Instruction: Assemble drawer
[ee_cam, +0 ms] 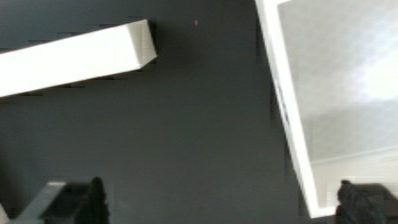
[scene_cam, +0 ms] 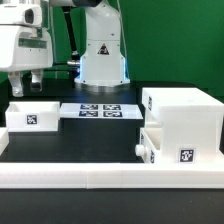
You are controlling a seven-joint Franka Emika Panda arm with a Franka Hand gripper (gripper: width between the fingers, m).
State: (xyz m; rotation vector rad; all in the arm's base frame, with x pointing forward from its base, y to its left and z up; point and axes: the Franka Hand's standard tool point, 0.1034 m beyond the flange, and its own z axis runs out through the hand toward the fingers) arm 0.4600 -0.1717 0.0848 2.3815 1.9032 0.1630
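The tall white housing box (scene_cam: 183,113) stands at the exterior view's right, and a tagged drawer with a knob sticks out of its left side. A white tray (scene_cam: 30,113) with a tag sits at the exterior view's left. My gripper (scene_cam: 27,88) hangs open and empty just above that left tray, touching nothing. In the wrist view the gripper (ee_cam: 217,205) has its dark fingers (ee_cam: 73,201) wide apart over black table. A white textured part with a bright rim (ee_cam: 338,80) lies by one finger, and a white bar (ee_cam: 71,63) lies farther off. I cannot tell which parts these are.
The marker board (scene_cam: 98,110) lies flat at the middle back, in front of the robot base (scene_cam: 102,60). A long low white rail (scene_cam: 90,178) runs along the table's front edge. Black table surface (scene_cam: 90,140) lies between the tray and the housing box.
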